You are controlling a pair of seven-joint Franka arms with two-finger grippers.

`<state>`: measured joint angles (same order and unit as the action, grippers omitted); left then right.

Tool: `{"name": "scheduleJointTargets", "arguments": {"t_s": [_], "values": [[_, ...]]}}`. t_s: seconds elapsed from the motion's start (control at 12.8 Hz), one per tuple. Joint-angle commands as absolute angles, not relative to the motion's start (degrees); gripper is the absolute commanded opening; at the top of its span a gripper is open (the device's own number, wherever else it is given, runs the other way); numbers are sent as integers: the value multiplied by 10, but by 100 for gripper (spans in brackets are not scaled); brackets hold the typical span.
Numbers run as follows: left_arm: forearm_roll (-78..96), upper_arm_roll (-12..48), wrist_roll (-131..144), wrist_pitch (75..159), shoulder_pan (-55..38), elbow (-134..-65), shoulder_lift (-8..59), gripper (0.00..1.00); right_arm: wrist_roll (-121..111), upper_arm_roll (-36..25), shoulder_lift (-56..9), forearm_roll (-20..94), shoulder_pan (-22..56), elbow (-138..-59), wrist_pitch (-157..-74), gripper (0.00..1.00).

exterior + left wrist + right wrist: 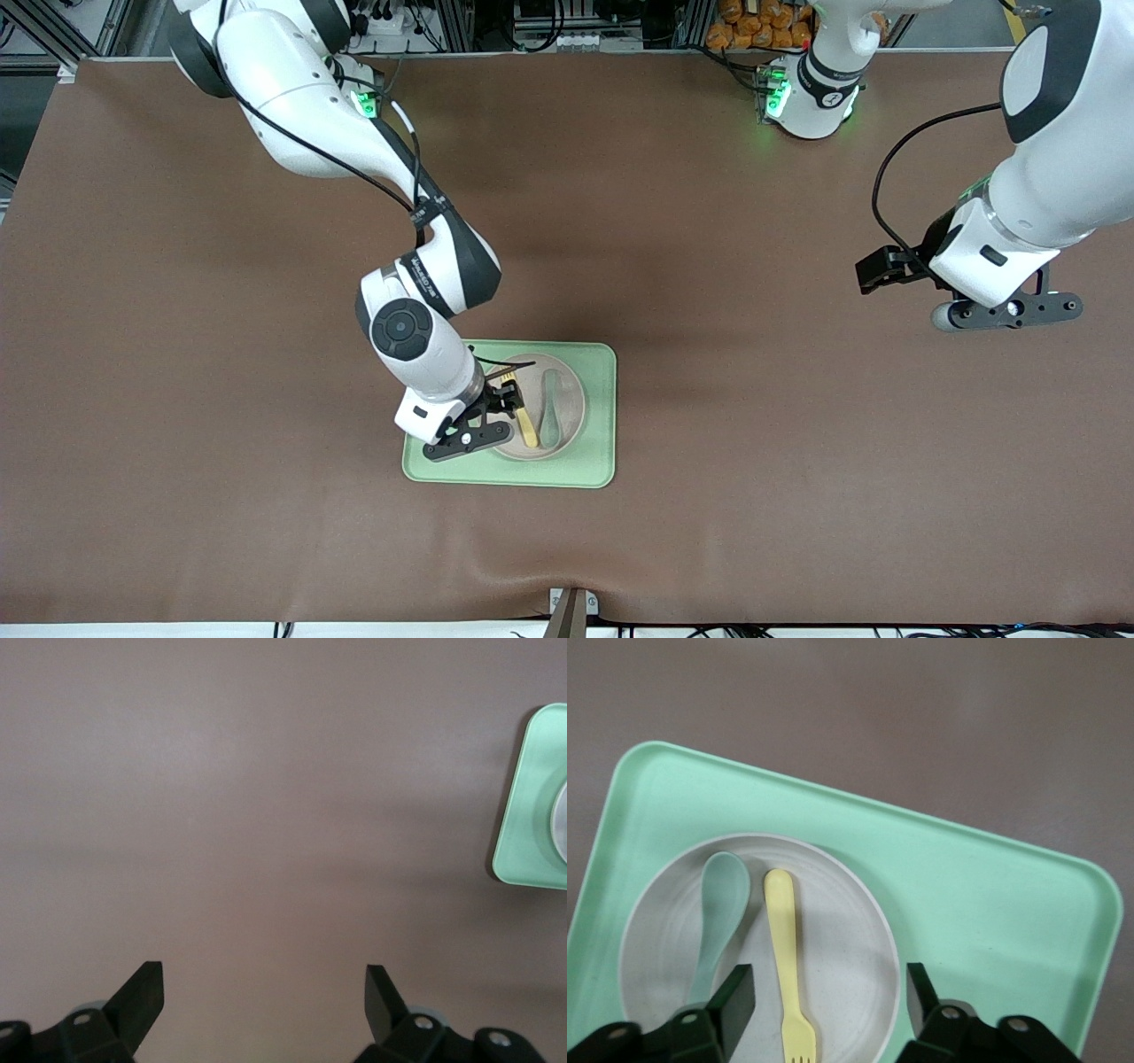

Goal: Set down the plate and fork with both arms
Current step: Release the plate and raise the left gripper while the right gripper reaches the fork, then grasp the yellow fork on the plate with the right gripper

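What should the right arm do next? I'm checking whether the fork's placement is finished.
Probably close the right gripper on the fork. Its fingers are open either side of the fork, which already lies on the plate beside the spoon, in the tray. The left gripper moves, open, over bare table.

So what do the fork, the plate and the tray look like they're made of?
Fork: probably plastic, pale yellow, smooth, matte, one moulded piece. Plate: speckled beige with faint rings, matte; ceramic or a plastic composite, unclear which. Tray: light green, rounded corners, soft sheen, likely plastic or silicone.
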<state>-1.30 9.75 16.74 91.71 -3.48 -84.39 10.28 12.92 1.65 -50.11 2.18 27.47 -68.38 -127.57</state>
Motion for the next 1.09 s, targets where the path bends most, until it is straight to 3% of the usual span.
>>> {"name": "scheduleJointTargets", "arguments": {"t_s": [0.0,0.78,1.01], "values": [[-44,98,135,921,-33,-831,98,100,137,11,-519,18,286,-663,-1269,72],[-38,100,132,912,-23,-838,91,100,137,12,-537,19,310,-692,-1270,54],[-38,101,130,903,-23,-848,81,100,136,12,-541,17,312,-699,-1275,54]]}}
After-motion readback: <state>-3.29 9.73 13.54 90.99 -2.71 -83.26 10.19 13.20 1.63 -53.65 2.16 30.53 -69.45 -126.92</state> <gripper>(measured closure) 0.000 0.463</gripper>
